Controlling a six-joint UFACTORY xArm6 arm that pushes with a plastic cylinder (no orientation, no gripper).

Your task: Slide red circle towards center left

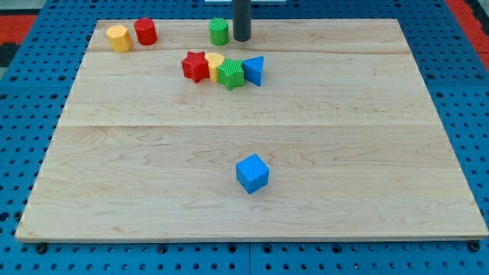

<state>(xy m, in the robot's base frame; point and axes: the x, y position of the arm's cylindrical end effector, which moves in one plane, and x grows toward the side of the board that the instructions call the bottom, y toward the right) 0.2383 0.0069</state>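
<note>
The red circle [145,31] stands near the board's top left corner, right of a yellow hexagon block [118,37]. My tip [242,38] is at the view's top centre, just right of a green circle [219,31] and far to the right of the red circle. Below the tip lies a cluster: a red star [195,66], a yellow block [215,62], a green block [230,75] and a blue triangle [254,70]. A blue cube [252,173] sits alone below the board's centre.
The wooden board [367,137] lies on a blue pegboard table [466,92]. Red mat shows at the top corners [15,23].
</note>
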